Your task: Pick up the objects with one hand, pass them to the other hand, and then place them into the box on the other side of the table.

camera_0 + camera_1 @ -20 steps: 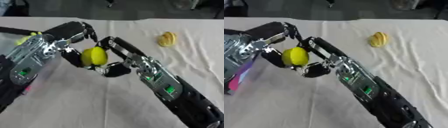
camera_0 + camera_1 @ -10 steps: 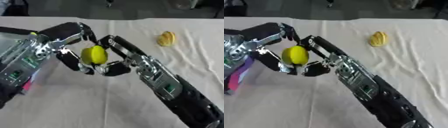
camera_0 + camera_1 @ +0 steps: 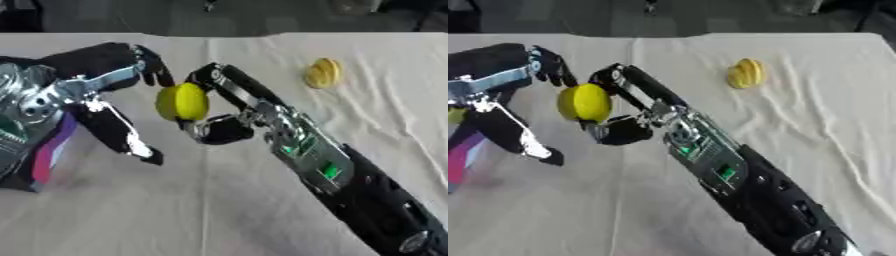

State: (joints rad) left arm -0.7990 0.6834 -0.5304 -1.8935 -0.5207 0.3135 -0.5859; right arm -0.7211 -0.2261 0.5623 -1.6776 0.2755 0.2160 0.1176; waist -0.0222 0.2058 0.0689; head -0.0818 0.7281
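A round yellow fruit [image 3: 181,101] hangs above the table, left of centre. My right hand [image 3: 229,128] is shut on it, fingers over its far side and thumb under it. My left hand [image 3: 54,95] stands open just left of the fruit. Its upper fingers [image 3: 156,71] come close to the fruit's top, and its thumb points down toward the cloth. Whether those fingers still touch the fruit I cannot tell. The box [image 3: 48,152], with a purple and pink edge, shows at the left, mostly hidden behind my left arm.
A yellow-brown, ridged croissant [image 3: 324,73] lies on the white cloth [image 3: 219,210] at the far right. My right forearm [image 3: 324,170] crosses the middle of the table diagonally. Dark floor lies beyond the far edge.
My left hand has opened and drawn back to the left, away from the fruit. The fruit stays in my right hand, at about the same place.
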